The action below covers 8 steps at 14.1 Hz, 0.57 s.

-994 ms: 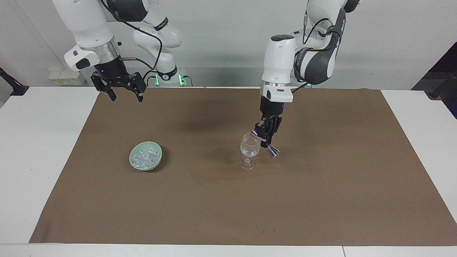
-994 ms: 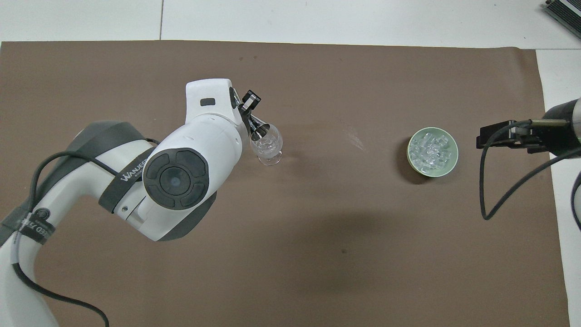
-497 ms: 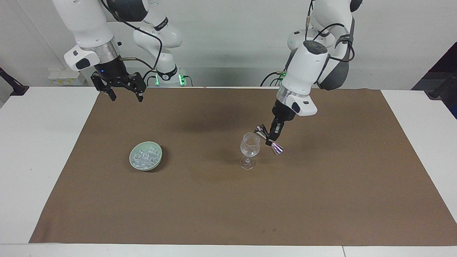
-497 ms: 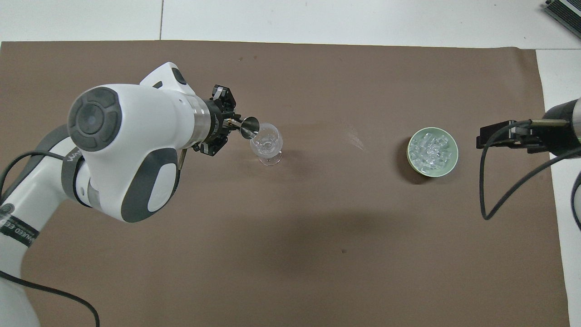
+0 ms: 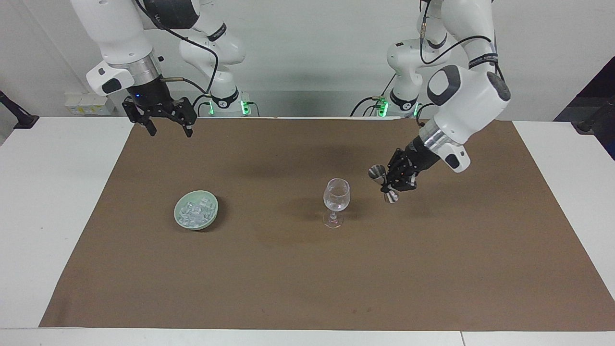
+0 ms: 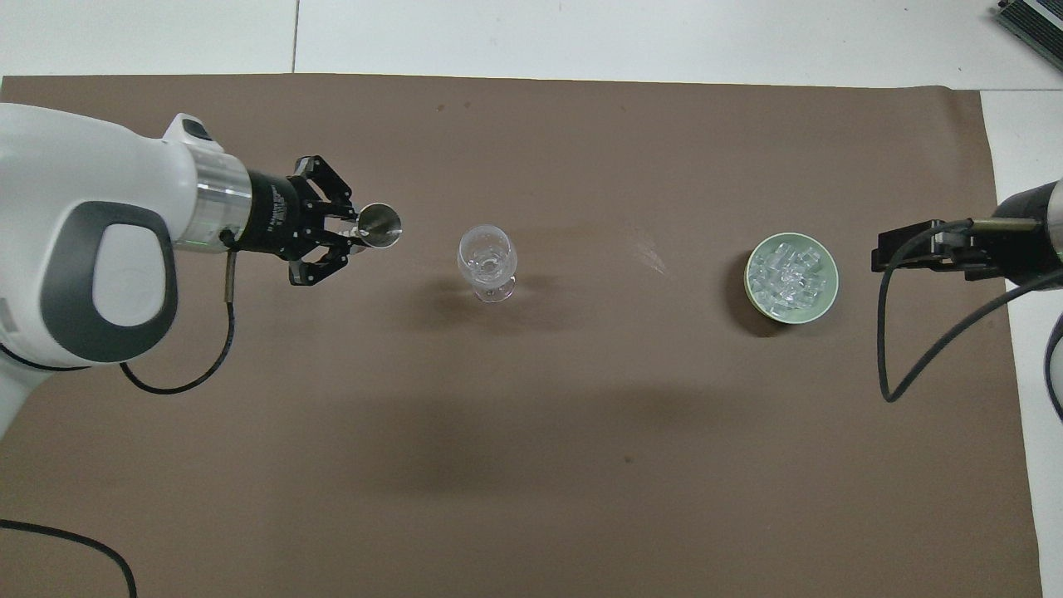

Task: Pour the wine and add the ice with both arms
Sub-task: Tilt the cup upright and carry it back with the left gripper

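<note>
Steel jigger [image 5: 384, 182] is pinched upright in the left gripper [image 5: 390, 184], which a second ago tipped it at the wine glass [image 5: 336, 202] rim and has since swung away toward the left arm's end of the table [image 5: 62, 202], above the brown mat [image 5: 432, 269]. The glass stands unmoved. The ice [image 5: 194, 212] stays heaped in the green bowl [image 5: 181, 222]. The right gripper [image 5: 169, 127] still waits, fingers spread, over the mat's edge.
</note>
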Available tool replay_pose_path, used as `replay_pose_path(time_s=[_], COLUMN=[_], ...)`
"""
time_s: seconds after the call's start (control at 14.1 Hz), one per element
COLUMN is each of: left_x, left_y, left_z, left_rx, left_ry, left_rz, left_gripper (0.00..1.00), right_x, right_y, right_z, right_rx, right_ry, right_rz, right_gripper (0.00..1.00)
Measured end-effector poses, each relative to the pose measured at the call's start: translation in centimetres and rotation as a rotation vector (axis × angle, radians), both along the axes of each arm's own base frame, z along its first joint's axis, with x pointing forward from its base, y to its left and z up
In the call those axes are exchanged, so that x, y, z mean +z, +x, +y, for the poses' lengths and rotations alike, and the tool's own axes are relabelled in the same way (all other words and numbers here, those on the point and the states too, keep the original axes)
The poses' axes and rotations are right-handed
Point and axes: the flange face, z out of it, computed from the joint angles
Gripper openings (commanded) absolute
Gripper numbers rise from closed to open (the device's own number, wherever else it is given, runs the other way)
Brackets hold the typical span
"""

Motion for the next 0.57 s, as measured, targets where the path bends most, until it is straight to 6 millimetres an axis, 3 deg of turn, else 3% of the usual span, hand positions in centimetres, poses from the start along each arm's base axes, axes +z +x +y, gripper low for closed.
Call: replay_pose_path(time_s=[0.28,0.57], left_x=[-1.7,-6.4], left_y=[0.6,1.3], left_z=[8.4,12.9], left_rx=[0.077,0.185], left_ry=[-0.139,-0.278], left_rz=[0.113,0.208], left_gripper=[0.00,0.00], right_x=[0.0,0.0], right_y=[0.0,0.0], right_z=[0.0,0.0], right_rx=[0.000,0.000], right_ry=[0.000,0.000], right_rz=[0.000,0.000], right_gripper=[1.00,1.00])
